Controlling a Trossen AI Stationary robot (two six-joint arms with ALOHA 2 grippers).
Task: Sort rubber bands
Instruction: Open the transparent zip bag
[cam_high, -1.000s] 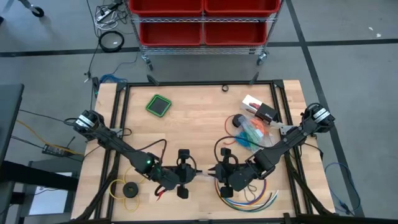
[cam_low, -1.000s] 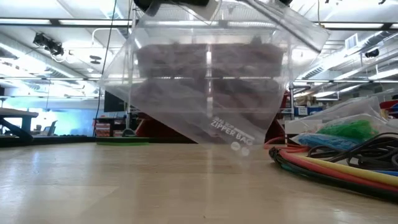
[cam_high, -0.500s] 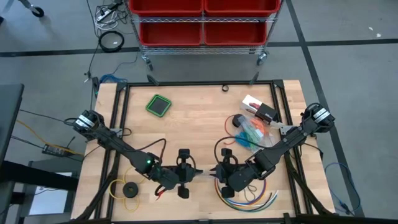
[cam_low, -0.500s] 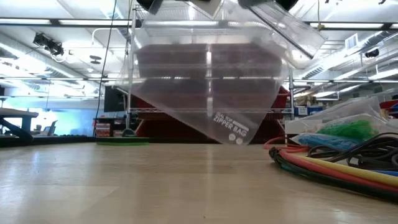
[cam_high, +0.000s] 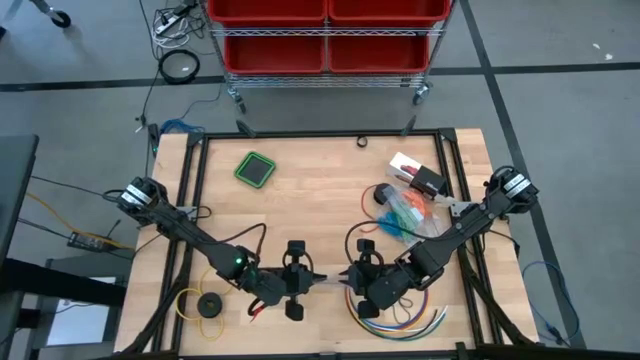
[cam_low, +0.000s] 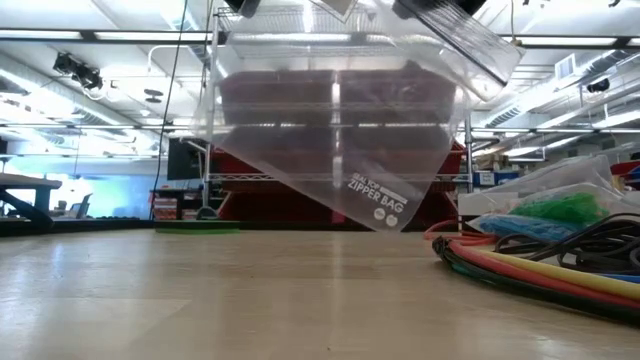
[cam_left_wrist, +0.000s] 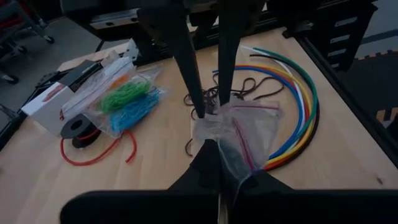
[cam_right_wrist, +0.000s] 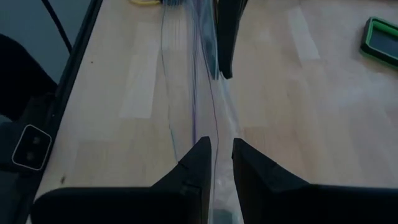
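Clear zipper bag (cam_low: 340, 130) is held off the counter (cam_high: 300, 200) between left gripper (cam_high: 312, 280) and right gripper (cam_high: 347, 279), left jaws clamped on it, right jaws part open around it; thin film could slip or tear if pulled apart.

Even, bright overhead light across the pale wooden table (cam_high: 300, 200); shadows short and soft under both dark arms.

Low view: long ceiling strip lamps (cam_low: 560, 42) glare white behind the clear plastic zipper bag (cam_low: 335, 120), which is hazy and backlit above the table; the bundle of coloured curved cables (cam_low: 540, 270) beside it is soft, near table blurred.

Left wrist view: dim foreground, own dark fingers (cam_left_wrist: 205, 168) in silhouette; light glints on the bag's creases.

Right wrist view: the bag near the lens is smeared, out of focus.
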